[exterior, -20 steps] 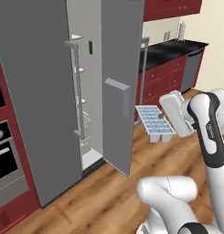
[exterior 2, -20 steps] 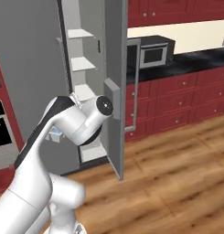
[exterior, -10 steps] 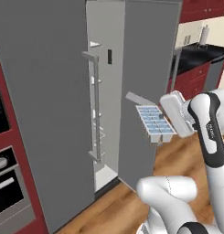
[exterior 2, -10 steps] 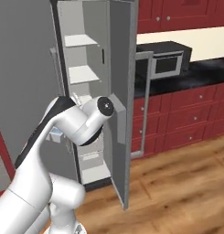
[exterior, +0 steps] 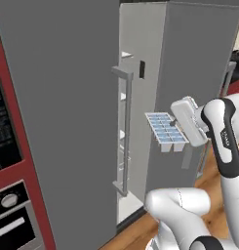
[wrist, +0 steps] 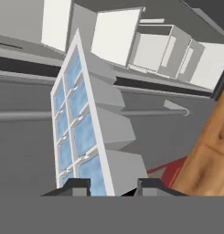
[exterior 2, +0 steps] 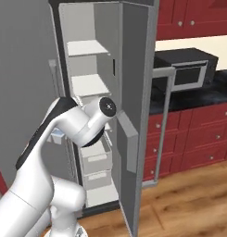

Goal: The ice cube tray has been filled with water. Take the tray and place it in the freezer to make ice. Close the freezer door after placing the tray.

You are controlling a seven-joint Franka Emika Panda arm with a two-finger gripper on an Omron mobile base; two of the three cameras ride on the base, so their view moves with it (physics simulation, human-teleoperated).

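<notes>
I hold the ice cube tray (exterior: pixel 166 129), white with pale blue cells, roughly level in front of the freezer (exterior: pixel 57 122). My gripper (exterior: pixel 178 128) is shut on its near end. In the hand view the tray (wrist: pixel 81 128) runs up and away from my gripper (wrist: pixel 113 186), its fingertips (wrist: pixel 74 186) on either side of it. The freezer door (exterior 2: pixel 138 111) stands open, swung out to the right, with a bin on its inner face. White shelves (exterior 2: pixel 87 46) show inside. The tray hangs in front of the gap (exterior: pixel 131 122) between the closed left door and the open one. My arm hides most of the tray in the right base view.
The closed left door carries a vertical bar handle (exterior: pixel 125 132). Two drawers (exterior 2: pixel 96 159) fill the freezer's lower part. A black microwave (exterior 2: pixel 186 69) sits on a dark counter over red cabinets (exterior 2: pixel 193 134) to the right. An oven (exterior: pixel 9 215) is at far left.
The base has moved closer to the freezer, so the whole scene has shifted and the open compartment looks larger. The tray has stayed in my gripper.
</notes>
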